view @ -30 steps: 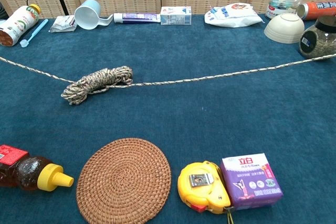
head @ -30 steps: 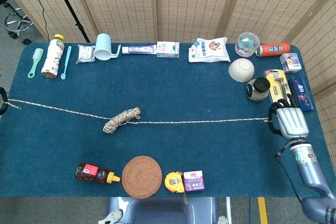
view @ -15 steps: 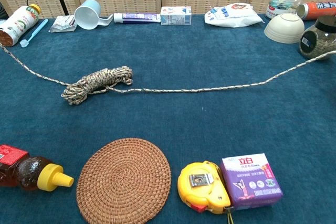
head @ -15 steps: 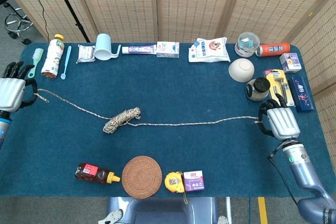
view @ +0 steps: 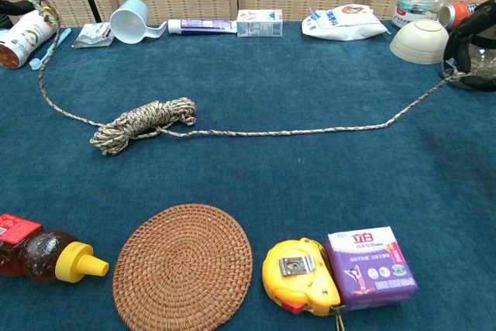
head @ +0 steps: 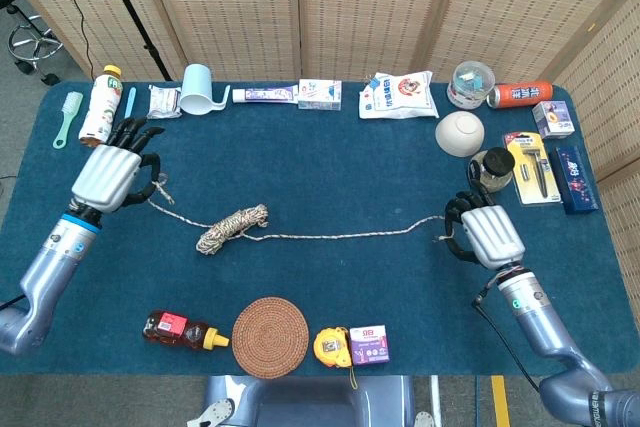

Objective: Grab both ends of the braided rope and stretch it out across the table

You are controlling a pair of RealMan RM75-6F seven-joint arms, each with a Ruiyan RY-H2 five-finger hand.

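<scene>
The braided rope lies slack on the blue table, with a coiled bundle (head: 232, 228) (view: 143, 123) left of centre. One strand runs from the bundle up to my left hand (head: 110, 175), which grips that end at the table's left. The other strand (head: 350, 235) runs right to my right hand (head: 485, 232), which holds that end by the glass jar (head: 491, 169). In the chest view the dark fingers of my right hand (view: 473, 35) show at the right edge, where the rope ends.
A honey bottle (head: 182, 330), woven coaster (head: 270, 337), yellow tape measure (head: 331, 345) and purple box (head: 368, 344) line the front edge. A drink bottle (head: 99, 107), cup (head: 197, 89), toothpaste (head: 265, 94), snack bag (head: 398, 95) and bowl (head: 460, 133) stand along the back.
Both hands have moved inward over the table, each still holding its rope end. The rope, taut one second ago, now sags and curves. The bundle has stayed put.
</scene>
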